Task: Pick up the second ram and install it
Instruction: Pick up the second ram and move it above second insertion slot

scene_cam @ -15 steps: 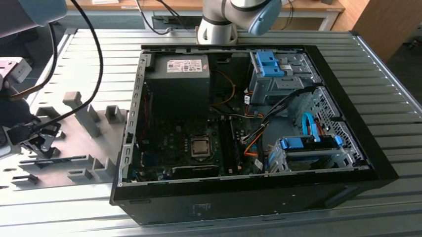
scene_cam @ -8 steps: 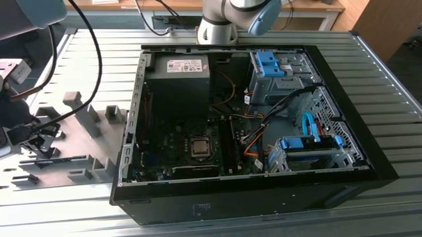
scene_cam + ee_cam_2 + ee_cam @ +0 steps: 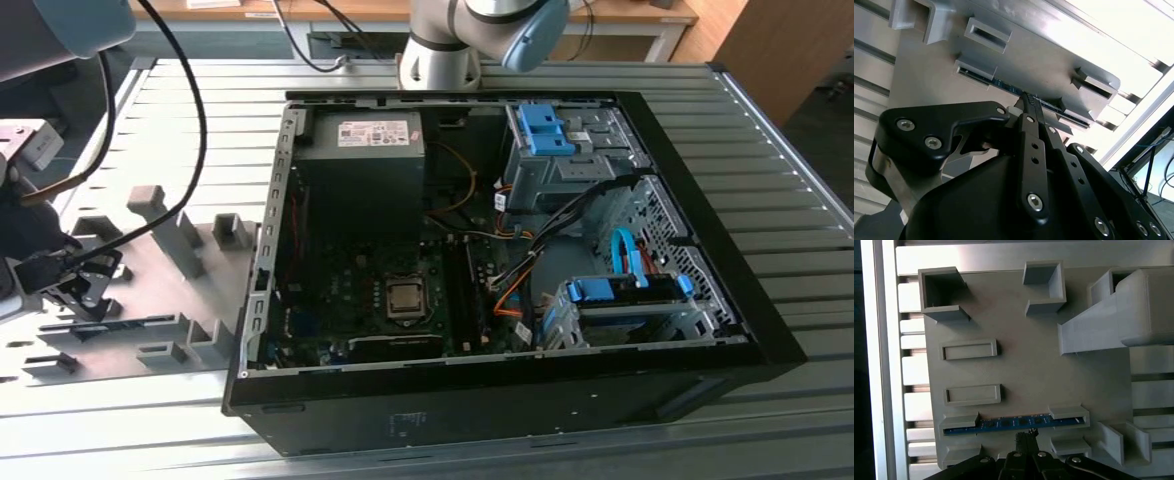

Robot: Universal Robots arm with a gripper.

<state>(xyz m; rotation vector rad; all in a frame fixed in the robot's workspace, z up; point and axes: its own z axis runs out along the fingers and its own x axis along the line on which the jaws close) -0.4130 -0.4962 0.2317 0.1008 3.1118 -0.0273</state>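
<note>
**Gripper closed at the second ram's top edge on the fixture plate**

We find the second ram (image 3: 1014,423) standing on its long edge on the grey fixture plate (image 3: 1019,375). It reads as a thin blue strip dotted with dark chips. Each of its ends sits in one of two grey holders (image 3: 960,421), and both wrist views show it seated this way.

The gripper (image 3: 1026,436) is at the ram's mid-length, between the two holders. Its fingertips (image 3: 1027,100) are drawn together, and we make out no board between them. They sit just beside the ram's upper edge, and we cannot tell whether they touch it.

In the exterior view the gripper hangs low over the plate at the exterior view's left. The plate lies on a slatted metal table (image 3: 801,180). A tall grey ramp block (image 3: 174,238) stands on the plate, on the side nearer the computer case (image 3: 767,340).

The case lies open in the centre of the frame, well apart from the ram. Its processor socket (image 3: 404,298) is in the lower middle and its blue drive brackets (image 3: 545,130) are at the upper right. The arm's base (image 3: 441,55) stands at the top centre, behind the case.
</note>
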